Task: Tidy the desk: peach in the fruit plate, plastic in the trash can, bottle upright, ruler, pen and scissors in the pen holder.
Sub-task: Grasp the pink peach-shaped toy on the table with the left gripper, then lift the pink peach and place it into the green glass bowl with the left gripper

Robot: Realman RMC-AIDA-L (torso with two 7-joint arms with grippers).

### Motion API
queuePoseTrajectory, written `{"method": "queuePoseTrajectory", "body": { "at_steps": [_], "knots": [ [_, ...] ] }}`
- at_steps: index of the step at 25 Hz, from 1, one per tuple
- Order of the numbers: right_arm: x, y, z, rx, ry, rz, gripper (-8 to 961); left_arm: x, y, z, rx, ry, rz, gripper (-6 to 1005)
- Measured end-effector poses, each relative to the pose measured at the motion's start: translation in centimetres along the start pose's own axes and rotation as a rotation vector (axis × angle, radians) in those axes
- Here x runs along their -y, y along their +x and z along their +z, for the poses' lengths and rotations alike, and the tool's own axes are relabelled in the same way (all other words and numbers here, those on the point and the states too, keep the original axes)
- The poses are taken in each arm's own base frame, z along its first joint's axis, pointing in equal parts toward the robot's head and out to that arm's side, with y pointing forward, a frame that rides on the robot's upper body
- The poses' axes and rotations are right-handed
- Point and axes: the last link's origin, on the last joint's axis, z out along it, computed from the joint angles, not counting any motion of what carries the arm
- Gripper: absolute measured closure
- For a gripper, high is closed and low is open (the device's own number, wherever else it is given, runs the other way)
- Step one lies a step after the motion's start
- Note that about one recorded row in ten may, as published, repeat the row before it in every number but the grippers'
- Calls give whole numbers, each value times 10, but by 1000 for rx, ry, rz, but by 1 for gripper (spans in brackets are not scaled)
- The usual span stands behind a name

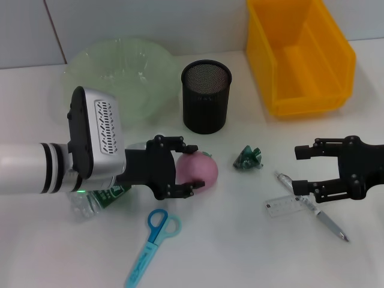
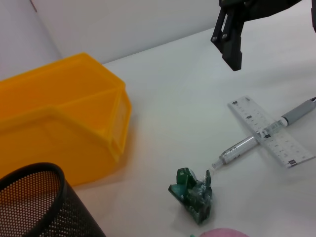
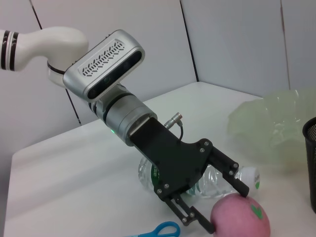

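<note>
Left gripper (image 1: 187, 168): spread wide, fingers flanking the peach (image 1: 198, 171).
Right gripper (image 1: 299, 168): released, hovering above pen (image 1: 312, 207) and ruler (image 1: 287, 205).

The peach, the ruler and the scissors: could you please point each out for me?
peach (image 1: 201, 170), head view, its pink top.
ruler (image 2: 273, 131), left wrist view, its clear middle.
scissors (image 1: 157, 224), head view, the blue finger loops.

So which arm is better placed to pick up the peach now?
The left. The left gripper is open with its fingers on either side of the peach, as the right wrist view shows. The right gripper hovers open over the ruler and pen, apart from the peach.
</note>
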Motion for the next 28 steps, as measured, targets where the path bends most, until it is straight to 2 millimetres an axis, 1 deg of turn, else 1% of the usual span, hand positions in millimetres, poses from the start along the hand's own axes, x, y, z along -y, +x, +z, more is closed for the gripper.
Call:
{"method": "queuePoseTrajectory", "body": {
  "at_steps": [2, 7, 12, 17, 19, 22, 23, 24, 26, 27, 28],
  "knots": [
    [0, 0, 0, 0, 0, 0, 127, 1, 1, 1, 2, -1, 6, 254],
    [0, 0, 0, 0, 0, 1, 127, 0, 2, 3, 5, -13, 18, 439],
    [0, 1, 0, 0, 1, 2, 127, 1, 5, 3, -3, -14, 27, 665],
    [-1, 2, -1, 0, 4, 6, 128, 1, 13, -1, -74, 6, -13, 701],
    [-1, 2, -2, 1, 6, 7, 128, 3, 18, -8, -127, 28, -30, 716],
    [-1, 3, -2, 2, 7, 8, 128, 2, 29, -26, -224, 64, -33, 738],
    [-1, 3, -2, 2, 7, 8, 128, 4, 32, -41, -268, 108, -30, 745],
    [-1, 3, -2, 2, 7, 8, 128, 4, 32, -41, -268, 108, -30, 760],
    [-1, 3, -2, 1, 6, 7, 128, 11, 33, -62, -305, 204, -36, 789],
    [-1, 3, -2, 1, 6, 7, 128, 17, 31, -72, -317, 258, -45, 788],
    [-1, 3, -2, 0, 5, 6, 128, 22, 29, -78, -320, 294, -55, 788]
  ]
}}
